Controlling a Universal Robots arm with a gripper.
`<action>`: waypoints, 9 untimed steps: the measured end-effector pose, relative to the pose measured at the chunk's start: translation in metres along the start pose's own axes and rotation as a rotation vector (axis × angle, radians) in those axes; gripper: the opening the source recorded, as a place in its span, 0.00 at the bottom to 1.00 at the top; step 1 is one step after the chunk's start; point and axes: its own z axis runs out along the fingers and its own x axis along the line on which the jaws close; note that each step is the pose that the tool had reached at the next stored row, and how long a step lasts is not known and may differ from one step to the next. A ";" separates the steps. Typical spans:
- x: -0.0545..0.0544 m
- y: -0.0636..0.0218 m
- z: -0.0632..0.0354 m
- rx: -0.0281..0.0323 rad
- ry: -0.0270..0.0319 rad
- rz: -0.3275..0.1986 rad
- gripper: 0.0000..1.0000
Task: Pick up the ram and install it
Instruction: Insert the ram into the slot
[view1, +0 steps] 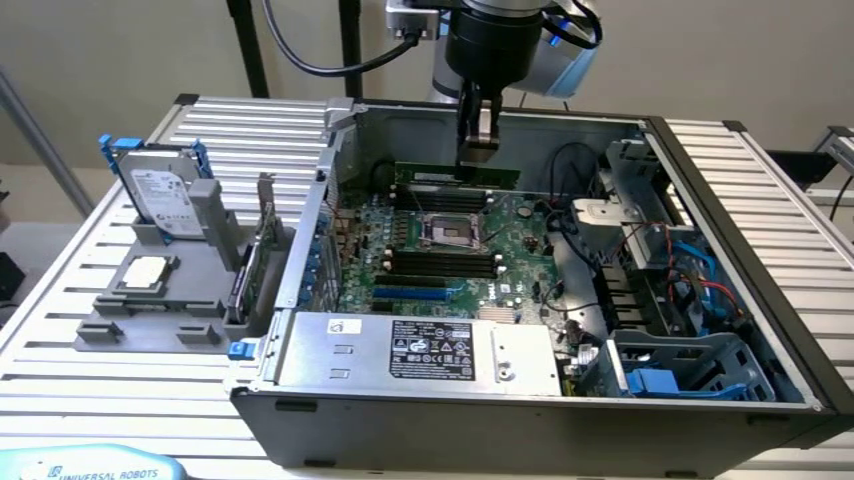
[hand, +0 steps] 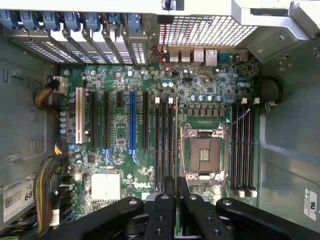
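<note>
Hand (view1: 478, 156) clamped on ram (view1: 430, 173), above motherboard (view1: 515, 232)

Soft, even light falls from above the gripper (view1: 478, 152), with no hard shadows. The board (view1: 461, 262) beneath it sits dimmer, and the ram (view1: 447, 176) it grips looks dull green. The grille (hand: 200, 31) beyond glares white.

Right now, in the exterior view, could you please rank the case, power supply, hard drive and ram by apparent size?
1. case
2. power supply, though it is nearer the camera, which may enlarge its lead over the next
3. hard drive
4. ram, a thin strip, plainly the smallest
</note>
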 end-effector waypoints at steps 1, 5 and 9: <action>0.000 0.0000 0.0000 0.0001 0.0000 0.000 0.13; 0.000 0.0000 0.0000 0.0000 0.0003 0.000 0.13; 0.000 0.0000 0.0000 0.0001 0.0003 0.000 0.13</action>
